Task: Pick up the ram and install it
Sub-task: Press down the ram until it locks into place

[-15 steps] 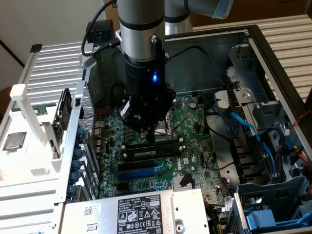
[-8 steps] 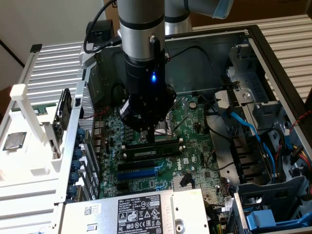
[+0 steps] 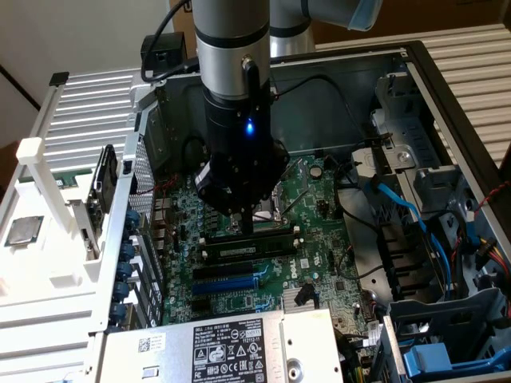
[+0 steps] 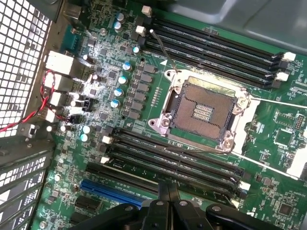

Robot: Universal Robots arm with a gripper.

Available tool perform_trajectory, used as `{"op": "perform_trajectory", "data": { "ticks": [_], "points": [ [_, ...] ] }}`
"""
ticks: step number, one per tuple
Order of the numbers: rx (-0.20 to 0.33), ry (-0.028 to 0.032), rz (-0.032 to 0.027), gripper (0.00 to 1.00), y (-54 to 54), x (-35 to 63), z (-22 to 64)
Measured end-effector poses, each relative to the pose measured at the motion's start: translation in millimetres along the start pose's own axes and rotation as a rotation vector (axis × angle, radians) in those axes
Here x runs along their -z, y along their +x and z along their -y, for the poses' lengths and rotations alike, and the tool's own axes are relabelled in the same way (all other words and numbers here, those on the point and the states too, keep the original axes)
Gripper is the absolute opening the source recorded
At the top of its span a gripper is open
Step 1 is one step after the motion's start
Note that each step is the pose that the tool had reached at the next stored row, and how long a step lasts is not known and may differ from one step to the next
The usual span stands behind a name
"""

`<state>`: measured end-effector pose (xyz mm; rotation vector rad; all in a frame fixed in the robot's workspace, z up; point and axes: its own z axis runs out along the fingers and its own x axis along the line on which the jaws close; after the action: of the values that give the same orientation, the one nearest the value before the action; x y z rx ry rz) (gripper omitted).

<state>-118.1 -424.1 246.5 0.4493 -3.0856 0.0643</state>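
Inside an open desktop case (image 3: 415,72), I hang over the green motherboard (image 3: 319,199), my gripper (image 3: 243,223) lowered at the centre of the exterior view onto the bank of memory slots. My fingers (image 4: 168,191) are pressed together, narrow, with nothing visible between them; in the wrist view their dark tips meet just over the black slots (image 4: 172,158) that run beside the empty processor socket (image 4: 204,112). The ram (image 3: 247,249) stands on edge in one of those slots directly under my fingertips in the exterior view, a long dark stick with a pale label strip, its length lined up with the slot. Whether it is fully seated I cannot tell. Just below it in that view sits the blue expansion slot (image 3: 227,283), and lower still, at the bottom centre, the grey power supply (image 3: 223,347) with its label. Blue cables (image 3: 403,207) loop across the drive bays at the exterior view's right.
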Motion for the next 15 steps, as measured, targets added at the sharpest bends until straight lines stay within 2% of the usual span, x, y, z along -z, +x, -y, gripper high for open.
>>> {"op": "perform_trajectory", "data": {
  "ticks": [15],
  "points": [
    [-0.13,0.0018,-0.0042,0.1,-0.2,0.0,0.0]
  ]
}}
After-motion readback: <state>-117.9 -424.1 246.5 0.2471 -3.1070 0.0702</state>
